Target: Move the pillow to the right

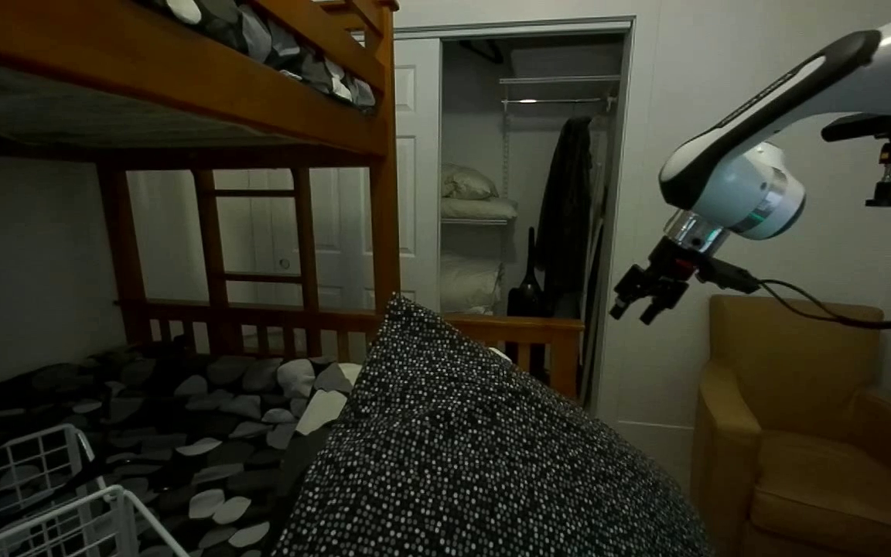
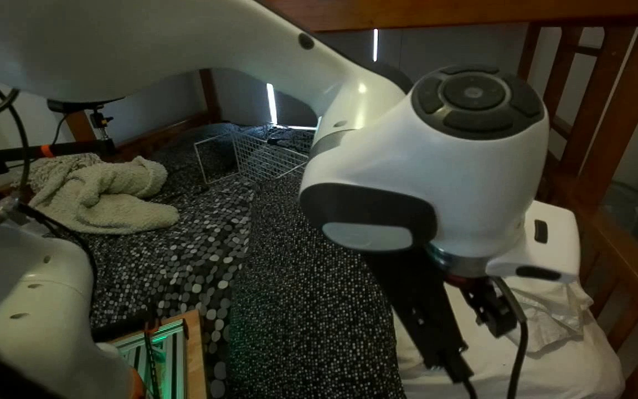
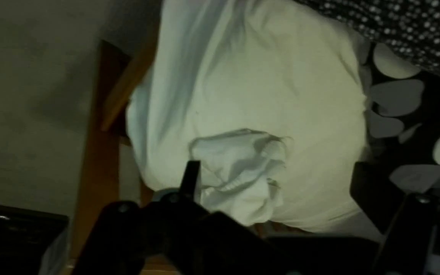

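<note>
In an exterior view, the pillow (image 1: 492,456), black with fine white speckles, fills the foreground on the lower berth of a wooden bunk bed (image 1: 182,77), one corner pointing up. To its left spreads dark bedding (image 1: 213,418) with grey-white pebble blotches, and a white wire basket (image 1: 122,514) occupies the lower left. The arm (image 1: 770,116) enters from the upper right; its gripper (image 1: 633,313) hangs in the air, angled downward, apart from the pillow, its jaws visibly parted. A tan armchair (image 1: 793,356) and a closet (image 1: 469,131) form the background.

In an exterior view that includes a crumpled pale blanket (image 2: 108,210), the pillow lies between dark dotted bedding (image 2: 202,249) at left and white bedding (image 2: 568,366) at right, partly hidden behind the arm. Dark gripper parts show below the arm; the spread of the jaws cannot be told from this angle.

In the wrist view, the fingers (image 3: 374,196) enter from the lower edge, and the jaws stand wide. White bedding and a crumpled white cloth (image 3: 239,172) appear between them. The pillow occupies the upper right corner, well clear of the fingers, with dark bedding showing beside it. A wooden rail (image 3: 97,172) runs along the left side of the white bedding.
</note>
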